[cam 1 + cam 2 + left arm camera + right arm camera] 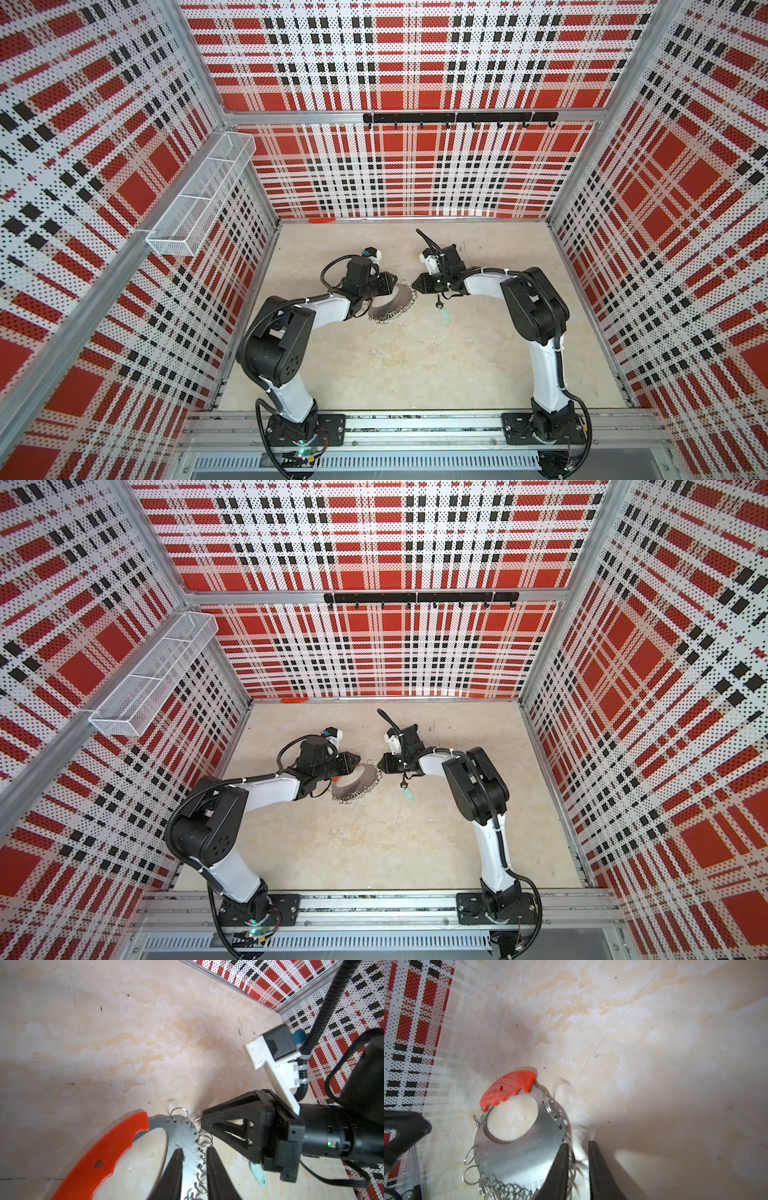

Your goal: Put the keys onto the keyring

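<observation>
In both top views we see each arm rise from its base at the table's (pixel 415 374) near edge, fold at the elbow and reach inward. The left claw (pixel 395 284) and the right claw (pixel 414 285) nearly meet tip to tip at mid-table. The keyring (pixel 384 309) sits under the left claw. The keys (pixel 441 308) lie on the table just beside the right claw's wrist, apart from the keyring. A wire basket (pixel 199 199) hangs on the left wall, well away from both arms. In the left wrist view the left claw (pixel 194 1150) hovers part open over the keyring (pixel 182 1136), its fingers (pixel 176 1167) on either side of the rim loops, next to the red handle (pixel 104 1157). The right claw (pixel 202 1123) touches a wire loop (pixel 179 1112) on the rim, and the keys' teal tag (pixel 258 1175) peeks out behind it. In the right wrist view the right claw (pixel 578 1145) has its jaws a narrow gap apart over the rim loops of the keyring (pixel 519 1153); we cannot tell whether they pinch one.
</observation>
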Robot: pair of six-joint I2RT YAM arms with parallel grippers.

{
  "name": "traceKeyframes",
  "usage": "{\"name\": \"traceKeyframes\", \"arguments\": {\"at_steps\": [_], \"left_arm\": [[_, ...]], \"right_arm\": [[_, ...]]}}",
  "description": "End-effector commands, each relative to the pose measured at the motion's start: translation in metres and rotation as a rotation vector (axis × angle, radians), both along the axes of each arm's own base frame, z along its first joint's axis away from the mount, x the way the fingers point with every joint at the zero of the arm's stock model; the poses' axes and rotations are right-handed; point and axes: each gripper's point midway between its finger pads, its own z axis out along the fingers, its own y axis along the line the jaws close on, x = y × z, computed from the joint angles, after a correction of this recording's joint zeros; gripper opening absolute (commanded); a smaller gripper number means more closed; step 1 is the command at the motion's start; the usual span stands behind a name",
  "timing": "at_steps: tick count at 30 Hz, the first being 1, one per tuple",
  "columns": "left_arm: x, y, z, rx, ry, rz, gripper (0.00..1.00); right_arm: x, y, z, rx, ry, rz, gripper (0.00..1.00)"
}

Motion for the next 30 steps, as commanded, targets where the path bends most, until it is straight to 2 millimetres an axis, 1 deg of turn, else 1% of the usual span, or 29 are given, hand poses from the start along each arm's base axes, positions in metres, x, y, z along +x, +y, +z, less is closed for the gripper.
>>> {"name": "traceKeyframes", "arguments": {"at_steps": [1, 7, 10, 13, 14, 16, 18, 21, 24, 26, 28, 29, 30], "left_arm": [[-0.001, -0.002, 0.012, -0.017, -0.029, -0.018, 0.25], [-0.002, 0.0, 0.01, -0.013, -0.024, -0.019, 0.25], [-0.002, 0.0, 0.011, -0.015, -0.025, -0.019, 0.25], [-0.002, 0.0, 0.012, -0.018, -0.027, -0.024, 0.25], [-0.002, 0.001, 0.014, -0.021, -0.029, -0.023, 0.25], [-0.002, 0.004, 0.018, -0.023, -0.04, -0.025, 0.25], [-0.001, 0.008, 0.023, -0.019, -0.054, -0.029, 0.25], [-0.002, 0.016, 0.043, -0.008, -0.102, -0.047, 0.26], [-0.006, 0.02, 0.071, -0.002, -0.168, -0.1, 0.29], [-0.009, 0.022, 0.097, -0.013, -0.225, -0.125, 0.3], [-0.013, 0.021, 0.124, -0.047, -0.279, -0.144, 0.31], [-0.016, 0.019, 0.141, -0.071, -0.308, -0.165, 0.31], [-0.018, 0.015, 0.153, -0.089, -0.327, -0.188, 0.31]], "right_arm": [[0.0, 0.005, -0.004, 0.005, 0.005, 0.034, 0.19], [-0.004, 0.011, -0.003, 0.029, 0.011, 0.054, 0.18], [-0.005, 0.014, -0.002, 0.033, 0.008, 0.06, 0.11], [-0.004, 0.012, 0.002, 0.03, -0.01, 0.056, 0.02], [-0.003, 0.012, 0.006, 0.028, -0.024, 0.059, 0.0], [-0.002, 0.011, 0.016, 0.025, -0.062, 0.063, 0.0], [-0.001, 0.011, 0.033, 0.028, -0.11, 0.078, 0.0], [-0.001, 0.013, 0.07, 0.023, -0.226, 0.111, 0.0], [-0.008, 0.02, 0.123, 0.005, -0.381, 0.161, 0.0], [-0.017, 0.025, 0.162, 0.013, -0.484, 0.197, 0.0], [-0.024, 0.027, 0.194, 0.047, -0.548, 0.219, 0.0], [-0.027, 0.027, 0.208, 0.064, -0.574, 0.224, 0.0], [-0.029, 0.027, 0.22, 0.076, -0.593, 0.225, 0.0]]}}
